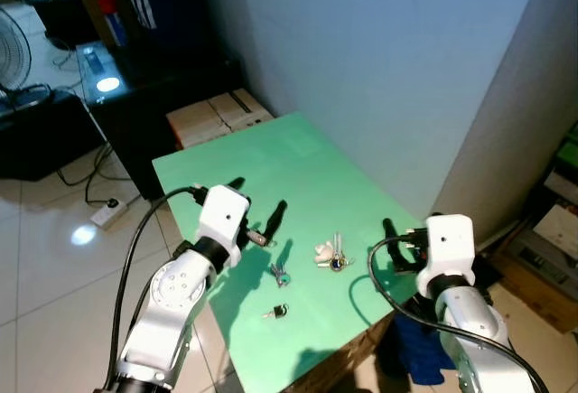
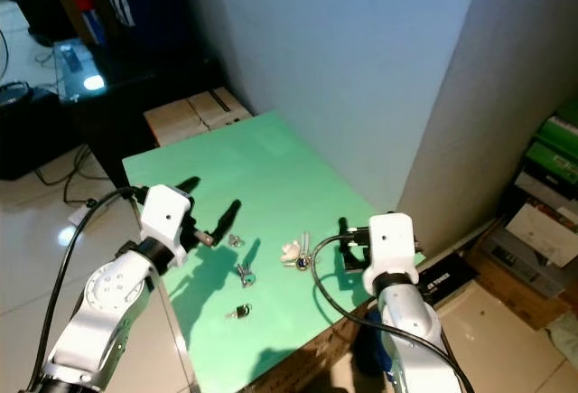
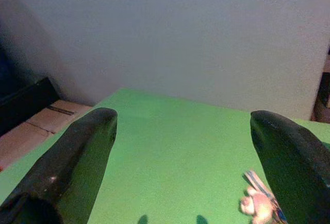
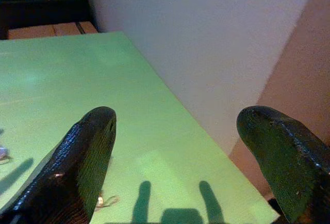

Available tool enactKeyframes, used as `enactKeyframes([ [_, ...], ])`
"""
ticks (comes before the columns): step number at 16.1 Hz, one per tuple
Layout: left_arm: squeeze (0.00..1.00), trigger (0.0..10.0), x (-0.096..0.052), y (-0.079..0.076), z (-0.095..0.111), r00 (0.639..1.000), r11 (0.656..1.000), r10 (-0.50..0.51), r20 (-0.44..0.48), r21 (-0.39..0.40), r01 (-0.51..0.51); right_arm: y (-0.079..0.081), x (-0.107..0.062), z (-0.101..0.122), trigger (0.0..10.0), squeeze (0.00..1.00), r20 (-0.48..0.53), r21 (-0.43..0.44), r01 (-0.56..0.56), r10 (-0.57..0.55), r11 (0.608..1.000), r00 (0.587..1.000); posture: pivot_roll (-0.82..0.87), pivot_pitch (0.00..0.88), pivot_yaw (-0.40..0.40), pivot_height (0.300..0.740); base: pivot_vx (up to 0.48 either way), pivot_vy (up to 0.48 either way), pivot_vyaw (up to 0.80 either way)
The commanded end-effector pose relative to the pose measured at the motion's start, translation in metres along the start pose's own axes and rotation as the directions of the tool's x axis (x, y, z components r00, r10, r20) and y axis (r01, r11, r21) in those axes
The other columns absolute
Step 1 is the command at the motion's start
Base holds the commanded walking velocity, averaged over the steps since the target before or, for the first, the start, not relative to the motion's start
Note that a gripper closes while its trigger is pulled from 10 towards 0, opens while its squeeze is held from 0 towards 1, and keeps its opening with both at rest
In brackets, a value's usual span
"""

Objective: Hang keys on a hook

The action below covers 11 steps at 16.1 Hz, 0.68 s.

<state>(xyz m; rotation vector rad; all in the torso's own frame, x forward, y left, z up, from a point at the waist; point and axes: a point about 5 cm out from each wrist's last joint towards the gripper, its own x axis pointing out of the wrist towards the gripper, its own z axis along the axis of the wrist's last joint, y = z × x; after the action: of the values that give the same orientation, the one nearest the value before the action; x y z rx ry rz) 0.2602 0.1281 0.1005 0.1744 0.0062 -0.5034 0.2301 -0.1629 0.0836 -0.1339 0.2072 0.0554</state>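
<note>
Above green table (image 1: 298,163), right pincer (image 1: 402,230) partly hides behind its wrist.

Both arms are silver-grey, built of rounded, jointed segments, and each ends in a boxy white wrist housing. A thick black cable loops from each housing back along its arm. The left end effector (image 1: 258,200) and the right end effector (image 1: 404,233) each carry two long black fingers (image 3: 77,157). Seen close, these fingers are glossy, smooth and rounded at the tips.
</note>
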Motion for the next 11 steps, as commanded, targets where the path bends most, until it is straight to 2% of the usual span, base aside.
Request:
enactKeyframes([
  [1,0.0,10.0,-0.005,0.003,0.002,1.0,1.0,-0.022,0.008,0.012,0.022,0.005,0.0,-0.001,10.0,0.0,-0.008,0.016,-0.023,0.024,1.0,1.0,-0.08,0.0,0.063,0.74,0.0,0.0,0.0],
  [3,0.0,10.0,-0.009,-0.001,0.001,0.996,0.996,-0.085,0.002,0.0,0.085,0.005,0.0,-0.005,10.0,0.0,-0.029,0.019,-0.033,0.034,0.999,0.999,-0.08,0.0,0.065,0.74,0.0,0.0,0.0],
  [5,0.0,10.0,-0.012,-0.007,0.002,0.985,0.985,-0.17,-0.018,0.017,0.17,0.011,0.004,-0.012,10.0,0.02,-0.061,0.002,-0.096,0.096,0.995,0.994,-0.06,0.0,0.074,0.74,0.0,0.0,0.0],
  [6,0.0,10.0,-0.014,-0.009,0.002,0.98,0.98,-0.199,-0.027,0.027,0.2,0.014,0.009,-0.017,10.0,0.92,-0.078,-0.016,-0.12,0.119,0.993,0.99,-0.05,0.0,0.075,0.74,0.0,0.0,0.0],
  [7,0.0,10.0,-0.017,-0.011,0.003,0.971,0.971,-0.237,-0.035,0.031,0.238,0.015,0.014,-0.023,10.0,1.0,-0.098,-0.022,-0.138,0.136,0.99,0.986,-0.03,0.0,0.077,0.74,0.0,0.0,0.0],
  [10,0.0,10.0,-0.021,-0.009,0.008,0.958,0.958,-0.285,-0.036,0.036,0.286,0.021,0.029,-0.027,10.0,1.0,-0.092,-0.009,-0.151,0.149,0.989,0.984,0.01,0.021,0.085,0.74,0.0,0.0,0.0],
  [11,0.0,10.0,-0.024,-0.008,0.013,0.952,0.952,-0.303,-0.034,0.032,0.304,0.027,0.041,-0.029,10.0,1.0,-0.094,0.0,-0.165,0.164,0.986,0.982,0.05,0.047,0.089,0.74,0.0,0.0,0.0],
])
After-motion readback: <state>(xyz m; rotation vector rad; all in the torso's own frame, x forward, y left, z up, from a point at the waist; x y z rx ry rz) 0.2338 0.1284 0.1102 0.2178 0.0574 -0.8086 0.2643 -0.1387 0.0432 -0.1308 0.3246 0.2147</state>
